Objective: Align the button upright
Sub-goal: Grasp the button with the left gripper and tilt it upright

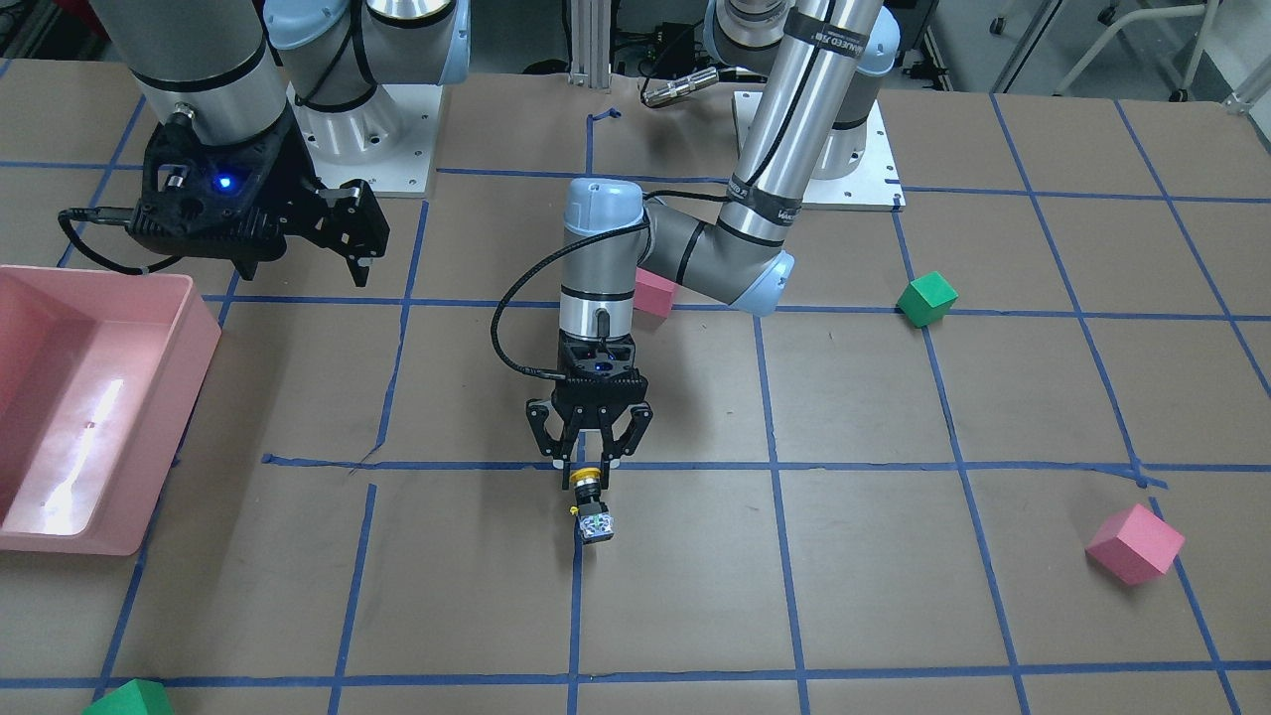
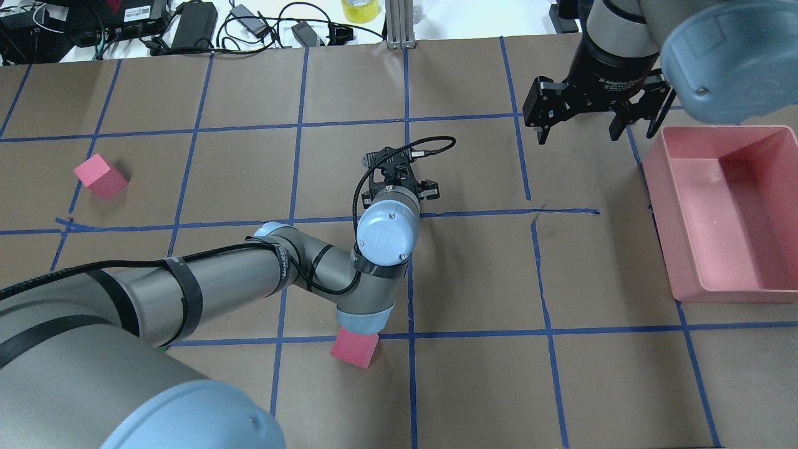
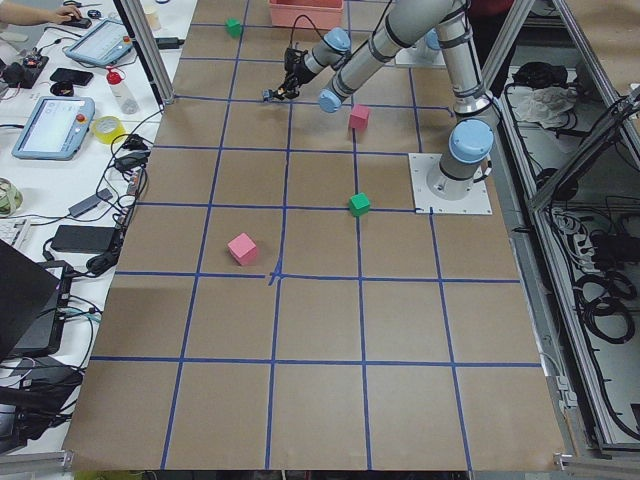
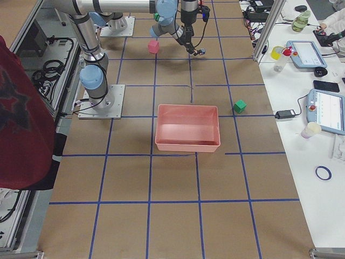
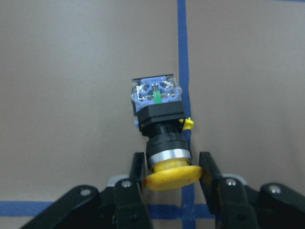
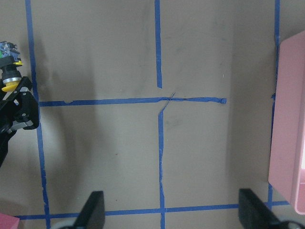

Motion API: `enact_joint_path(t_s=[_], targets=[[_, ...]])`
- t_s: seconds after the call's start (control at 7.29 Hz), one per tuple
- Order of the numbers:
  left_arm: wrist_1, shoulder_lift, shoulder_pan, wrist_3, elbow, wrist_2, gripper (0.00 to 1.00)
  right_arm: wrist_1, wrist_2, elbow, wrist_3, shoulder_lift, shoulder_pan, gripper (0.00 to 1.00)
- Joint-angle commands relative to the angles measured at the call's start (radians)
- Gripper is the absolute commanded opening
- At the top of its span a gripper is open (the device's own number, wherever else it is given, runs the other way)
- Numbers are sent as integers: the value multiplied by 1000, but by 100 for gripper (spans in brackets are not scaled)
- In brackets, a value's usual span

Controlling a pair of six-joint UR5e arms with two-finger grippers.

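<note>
Clamping the yellow cap, the left gripper (image 5: 172, 168) had its fingers (image 5: 138, 167) closed against either side of the button (image 5: 159, 119). In the left wrist view the cap sat between the fingertips at 6 o'clock. The black neck and the black-and-white contact base stuck out past them toward 12 o'clock, so only the cap was inside the grip. The body leaned slightly to 11 o'clock and lay just beside a blue tape line (image 5: 182, 43), on its 9 o'clock side. In the front-facing view the button hung at 6 o'clock from the gripper, near the middle of the table (image 1: 894, 596), axis roughly along the surface, not upright. Could not tell whether the base touched the paper.

The right gripper (image 2: 580, 134) hovered wide open, holding nothing, well apart from the button and near the pink bin (image 2: 686, 249). A pink cube (image 1: 1135, 543) lay at 4 o'clock in the front-facing view, a green cube (image 1: 926, 299) at 2 o'clock, both well apart from the button.
</note>
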Motion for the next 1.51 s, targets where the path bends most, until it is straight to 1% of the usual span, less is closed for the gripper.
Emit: enact_joint_path(t_s=[0.0,0.14,0.27,0.41,0.55,0.69,0.82,0.96,1.1,1.24,1.37], targets=[[-402,111,12,-131,55,-85,0,-1,2,1,0,0,2,100],[-641,162,27,-207,124,-166,0,-2,1,1,-2,2,0,100],[-850,193,59,-224,196,-240,0,-2,1,1,-2,0,2,100],[-966,213,108,-308,235,-396,0,-2,1,1,-2,2,0,100],[-1010,214,160,-348,243,-516,0,-4,1,1,-2,0,0,100],[-1092,205,196,-351,246,-626,0,-4,1,1,-2,2,0,100],[-1126,196,216,-362,247,-708,0,-4,1,1,-2,2,0,100],[-1127,178,245,-330,248,-725,0,-5,1,1,-2,2,2,100],[-1131,155,263,-263,248,-792,0,-4,1,1,-2,0,2,100],[-1136,127,282,-243,246,-814,0,-5,4,1,-2,0,2,100],[-1153,95,288,-227,251,-884,0,-4,4,1,0,0,2,100]])
